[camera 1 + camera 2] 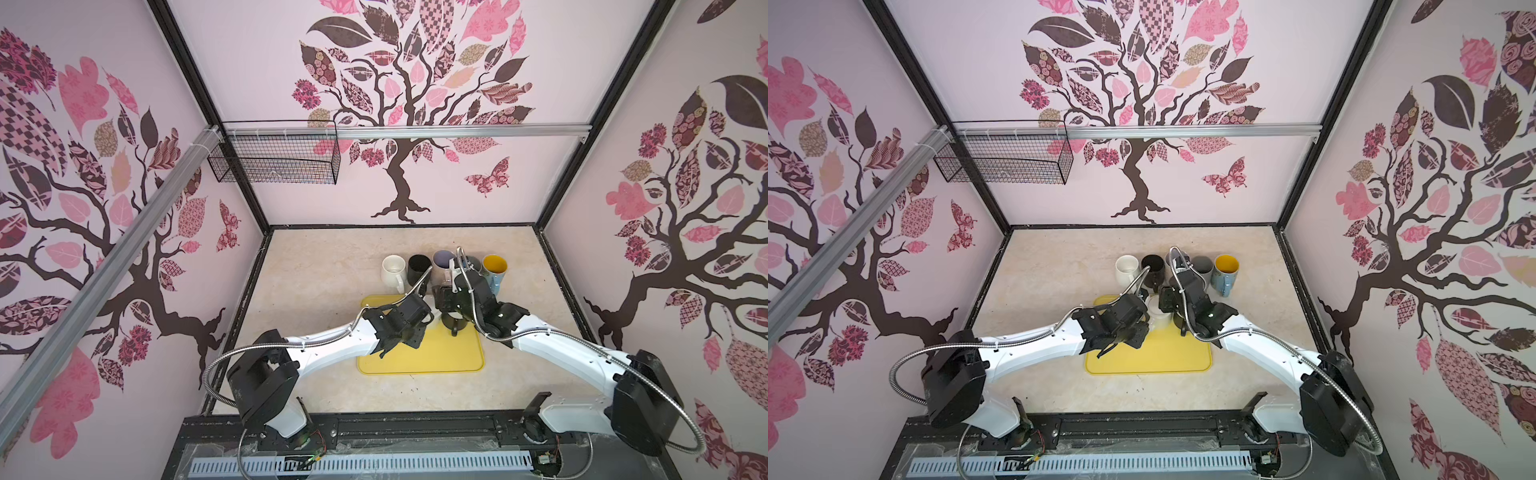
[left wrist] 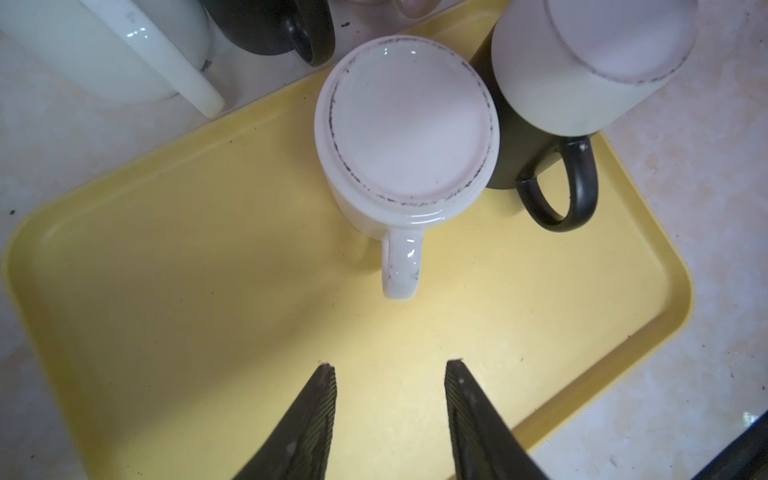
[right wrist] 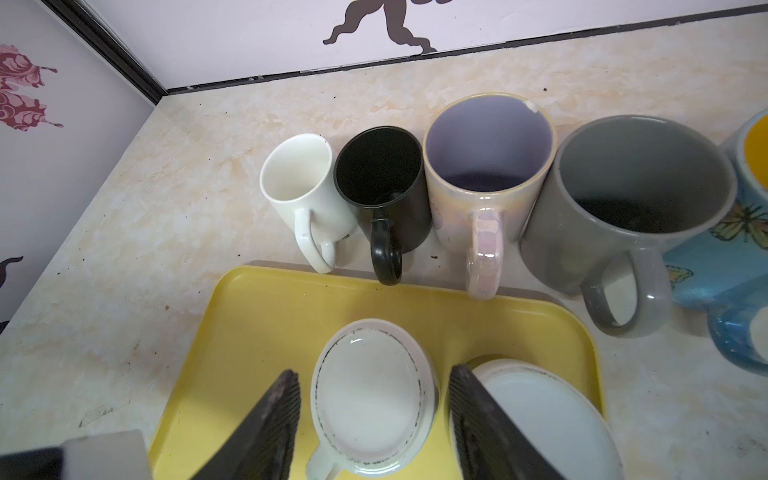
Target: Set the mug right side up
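Two mugs stand upside down on the yellow tray. The white mug shows its scuffed base, and its handle points toward my left gripper. That gripper is open and empty, hovering over bare tray a short way from the handle. Beside the white mug is a black mug with a white base. My right gripper is open above the white mug, one finger on each side with a gap showing at both. The black mug lies just outside one right finger.
Behind the tray several upright mugs stand in a row: white, black, lilac, grey and a blue butterfly mug. A wire basket hangs on the back wall. Enclosure walls close in three sides.
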Tool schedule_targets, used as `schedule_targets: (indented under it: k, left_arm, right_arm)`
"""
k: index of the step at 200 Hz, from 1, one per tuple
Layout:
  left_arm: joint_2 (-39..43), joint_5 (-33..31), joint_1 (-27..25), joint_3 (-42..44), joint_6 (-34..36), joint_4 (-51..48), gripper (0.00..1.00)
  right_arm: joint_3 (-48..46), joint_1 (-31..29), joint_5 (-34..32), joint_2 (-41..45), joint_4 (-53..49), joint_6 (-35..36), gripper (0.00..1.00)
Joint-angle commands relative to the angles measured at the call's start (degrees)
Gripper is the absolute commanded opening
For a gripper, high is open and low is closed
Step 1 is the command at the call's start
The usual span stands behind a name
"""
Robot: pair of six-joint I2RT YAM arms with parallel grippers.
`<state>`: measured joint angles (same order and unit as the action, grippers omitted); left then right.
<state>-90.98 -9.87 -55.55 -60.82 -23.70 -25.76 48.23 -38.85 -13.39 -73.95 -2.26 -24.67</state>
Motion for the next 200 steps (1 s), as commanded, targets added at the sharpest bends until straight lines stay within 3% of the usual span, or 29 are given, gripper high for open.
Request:
schedule_targets:
  k: [1, 94, 200]
  left_arm:
    - [-1.66, -0.55, -0.26, -3.97, 1.33, 1.03, 0.47]
    - [-8.84, -2.67, -0.17, -9.27, 2.08, 0.55, 0.54]
    - [-13.13, -1.93, 2.89, -9.87, 2.85, 2.16, 0.49]
  right_arm:
    - [-0.24, 0.44, -0.64, 2.28, 0.72, -0.21, 0.61]
    - [-0.39, 1.03, -0.96, 2.59, 0.59, -0.21, 0.63]
    - [-0.59, 1.12, -0.86, 2.06, 1.00, -0.34, 0.62]
